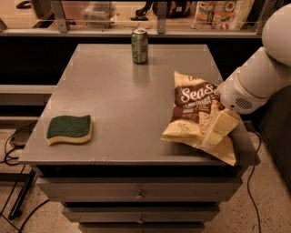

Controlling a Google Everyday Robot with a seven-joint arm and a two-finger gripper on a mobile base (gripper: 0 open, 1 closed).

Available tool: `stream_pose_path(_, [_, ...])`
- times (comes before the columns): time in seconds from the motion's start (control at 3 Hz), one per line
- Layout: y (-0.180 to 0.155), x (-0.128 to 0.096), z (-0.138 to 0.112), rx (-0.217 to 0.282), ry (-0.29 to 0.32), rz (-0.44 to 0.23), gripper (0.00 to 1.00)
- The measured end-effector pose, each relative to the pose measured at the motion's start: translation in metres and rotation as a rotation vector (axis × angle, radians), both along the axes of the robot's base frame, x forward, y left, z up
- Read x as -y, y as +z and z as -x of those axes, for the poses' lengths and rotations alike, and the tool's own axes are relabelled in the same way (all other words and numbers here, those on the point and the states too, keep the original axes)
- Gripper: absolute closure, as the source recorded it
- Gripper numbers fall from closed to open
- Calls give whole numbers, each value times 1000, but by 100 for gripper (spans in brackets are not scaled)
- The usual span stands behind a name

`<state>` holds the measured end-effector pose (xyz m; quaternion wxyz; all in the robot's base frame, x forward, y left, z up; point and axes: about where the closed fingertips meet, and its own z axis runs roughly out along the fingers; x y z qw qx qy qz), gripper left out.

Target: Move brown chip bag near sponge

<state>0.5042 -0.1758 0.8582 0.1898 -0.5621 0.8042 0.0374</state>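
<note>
The brown chip bag (193,107) lies on the right side of the grey table (122,95), its lower corner reaching past the front right edge. It has a dark brown middle with white "Sea Salt" lettering and pale yellow edges. My gripper (217,129), pale cream, comes down from the white arm (259,79) at the right and sits on the bag's lower right part. The sponge (69,129), green on top with a pale yellow base, lies flat near the table's front left corner, far from the bag.
A green soda can (139,46) stands upright at the back middle of the table. A shelf with packages (218,13) runs behind the table. Drawers (141,195) sit under the tabletop. Cables (13,145) trail on the floor at left.
</note>
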Motion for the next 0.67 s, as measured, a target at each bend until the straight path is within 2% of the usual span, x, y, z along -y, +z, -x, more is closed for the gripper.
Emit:
stream_pose_path(0.33, [-18, -6, 1, -43, 26, -32, 25])
stream_pose_path(0.67, [-15, -14, 2, -34, 56, -29, 47])
